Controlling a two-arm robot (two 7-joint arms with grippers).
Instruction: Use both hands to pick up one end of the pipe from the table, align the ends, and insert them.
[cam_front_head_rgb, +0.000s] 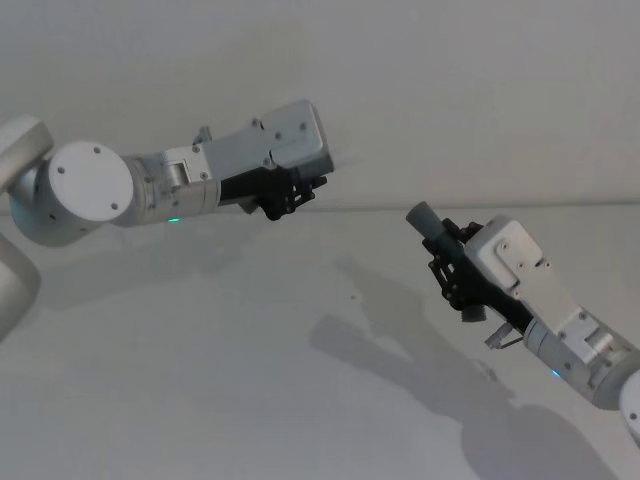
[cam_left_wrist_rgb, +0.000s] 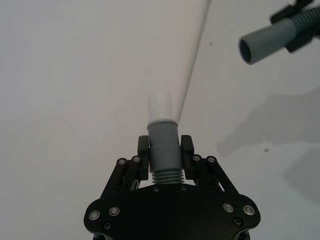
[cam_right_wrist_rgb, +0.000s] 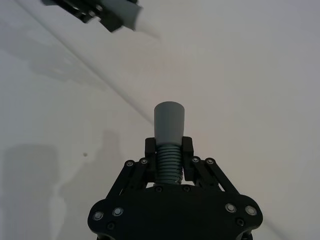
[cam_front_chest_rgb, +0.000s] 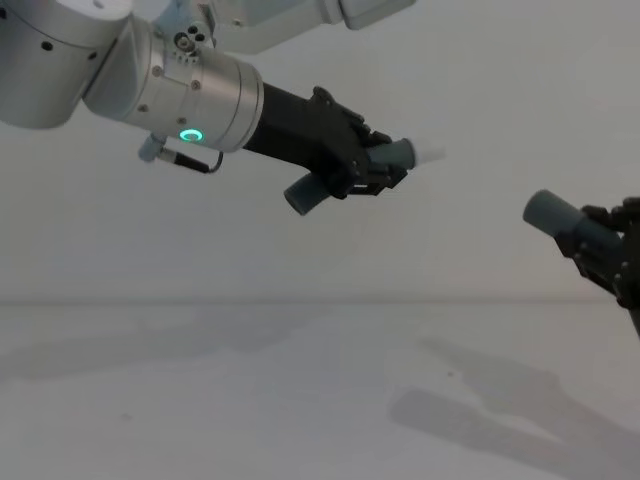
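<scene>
Left end effector high, right lower (pipes gripped)

Soft, diffuse light greys the white table; blurred arm shadows lie on it, and the white tip nearly melts into the pale wall

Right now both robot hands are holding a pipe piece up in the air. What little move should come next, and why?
Probably ease the left gripper toward the right gripper, lining the ends up. The left's white-tipped piece and the hollow mouth of the right's grey piece face each other across a gap, the tip higher in the chest view.
</scene>
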